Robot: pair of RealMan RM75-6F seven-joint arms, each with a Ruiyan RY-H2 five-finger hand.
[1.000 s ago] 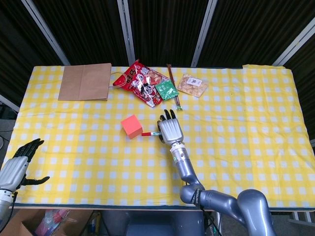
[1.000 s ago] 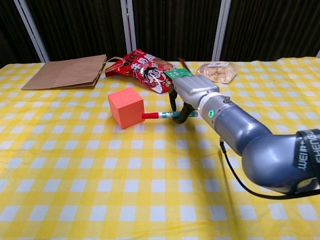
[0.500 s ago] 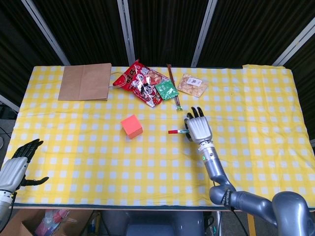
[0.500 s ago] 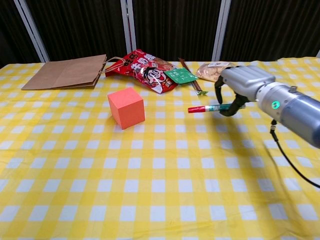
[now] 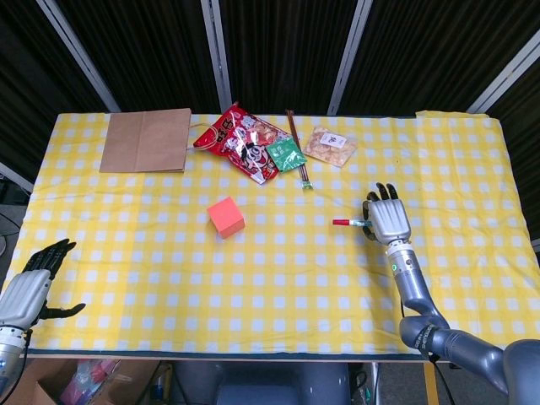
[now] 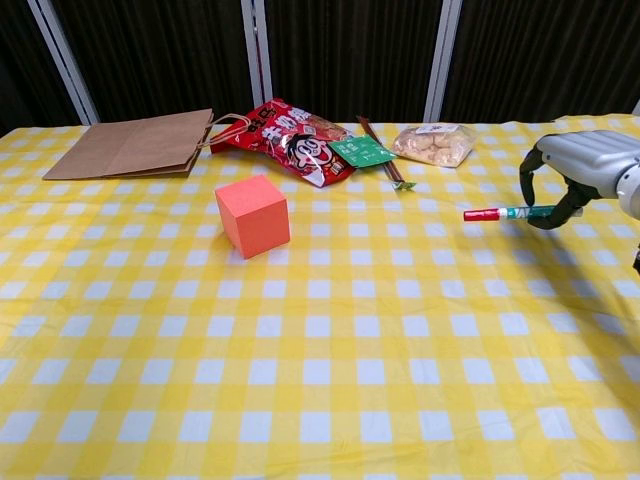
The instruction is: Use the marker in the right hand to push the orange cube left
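The orange cube (image 6: 252,215) is sitting flat on the checked cloth of the desk (image 6: 300,400), left of centre and toward the far edge, just in front of the red snack bag (image 6: 285,135). It is looking like a light foam or hollow block with crisp edges, so it is probably going to slide easily on the cloth, and may twist if pressed off-centre; the best contact is low and central on its right-facing side. The right hand (image 6: 575,170) is hovering over the right half of the desk, well apart from the cube, its fingers curling around the marker (image 6: 508,212), whose red cap is pointing left toward the cube. The marker is stiff and slim, so its tip could skid off a corner. The left hand (image 5: 29,283) is waiting off the near-left corner, fingers spread, holding nothing.
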